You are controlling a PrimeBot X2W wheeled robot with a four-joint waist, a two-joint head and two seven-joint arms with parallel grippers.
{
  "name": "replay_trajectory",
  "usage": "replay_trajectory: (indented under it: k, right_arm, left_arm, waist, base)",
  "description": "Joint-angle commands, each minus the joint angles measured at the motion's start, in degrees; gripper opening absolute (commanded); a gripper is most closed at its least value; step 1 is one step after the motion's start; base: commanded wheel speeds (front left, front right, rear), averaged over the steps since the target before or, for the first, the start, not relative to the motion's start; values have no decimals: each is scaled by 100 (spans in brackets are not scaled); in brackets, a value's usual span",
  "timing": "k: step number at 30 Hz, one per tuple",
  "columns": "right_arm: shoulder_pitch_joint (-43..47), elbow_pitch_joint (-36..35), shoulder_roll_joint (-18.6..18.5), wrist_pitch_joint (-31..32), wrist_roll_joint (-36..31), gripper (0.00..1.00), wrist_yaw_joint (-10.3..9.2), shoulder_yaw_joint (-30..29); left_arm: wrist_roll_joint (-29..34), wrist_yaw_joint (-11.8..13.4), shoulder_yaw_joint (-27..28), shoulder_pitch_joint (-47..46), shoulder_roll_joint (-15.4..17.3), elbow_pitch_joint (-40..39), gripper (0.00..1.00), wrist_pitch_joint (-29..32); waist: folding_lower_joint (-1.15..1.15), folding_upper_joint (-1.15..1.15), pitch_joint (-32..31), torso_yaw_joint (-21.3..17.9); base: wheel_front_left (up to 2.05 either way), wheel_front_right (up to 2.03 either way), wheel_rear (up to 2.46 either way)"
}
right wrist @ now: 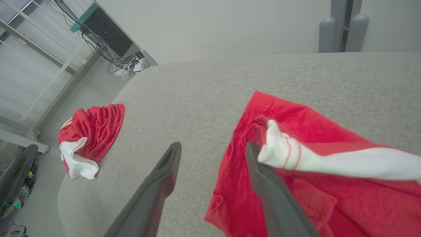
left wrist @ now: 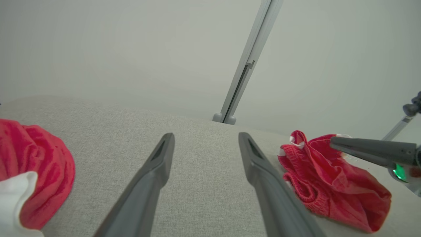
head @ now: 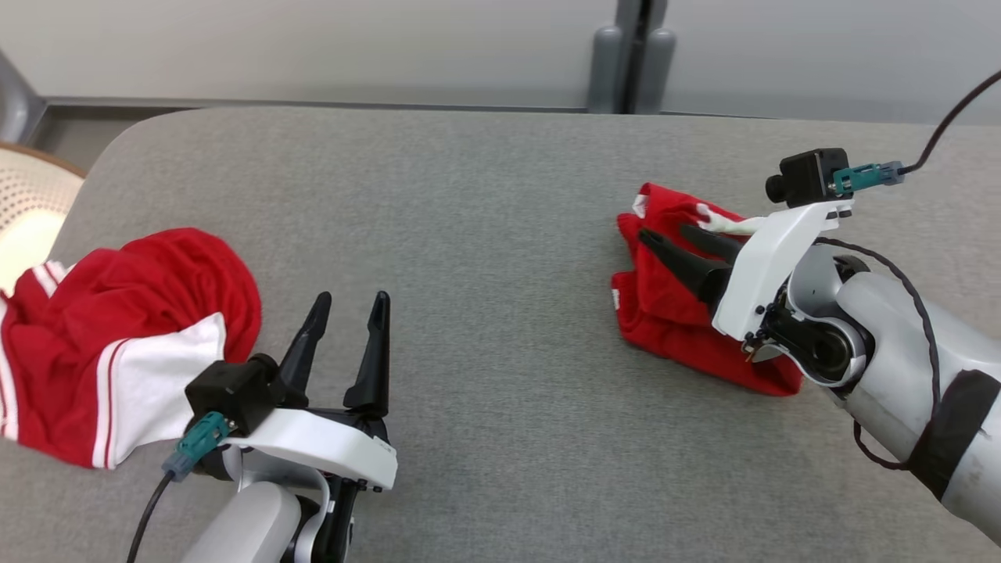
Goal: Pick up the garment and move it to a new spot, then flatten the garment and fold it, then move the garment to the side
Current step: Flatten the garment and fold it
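Observation:
A bunched red garment (head: 665, 313) with white trim lies at the right of the grey padded table (head: 485, 234). My right gripper (head: 669, 234) hovers over it, open, its dark fingers spread above the cloth. In the right wrist view the right gripper (right wrist: 212, 144) stands with jaws apart and the garment (right wrist: 296, 115) under its right finger, a white strip (right wrist: 329, 158) lying on the garment beside that finger. My left gripper (head: 352, 297) is open and holds nothing, over bare table near the front left. The left wrist view shows the left gripper (left wrist: 205, 135) and the garment (left wrist: 329, 171) to its right.
A second red and white garment (head: 156, 297) lies crumpled at the table's left edge, close to my left gripper. A pale perforated chair back (head: 23, 203) stands beyond that edge. A grey post (head: 629, 55) rises behind the table. Shelving and cables (right wrist: 125, 62) stand on the floor.

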Motion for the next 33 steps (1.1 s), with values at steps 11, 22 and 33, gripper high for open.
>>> replay_trajectory:
  k: [11,22,33]
  right_arm:
    - [542,-1209,-1128,-2043,-498,100,0,-599]
    - [1385,-47,-1158,-2515,-1487,62,0,-1452]
    - [1166,692,-200,-1492,-1587,0,0,-1206]
  left_arm:
    - [171,152,335,233,218,-250,100,-39]
    - [285,135,466,334,242,-372,100,-47]
    - [344,92,392,109,139,-324,100,-40]
  waist:
    - [0,0,-282,-630]
    - [0,0,-239,-734]
    - [0,0,125,-293]
  base:
    - [0,0,0]
    - [0,0,0]
    - [0,0,0]
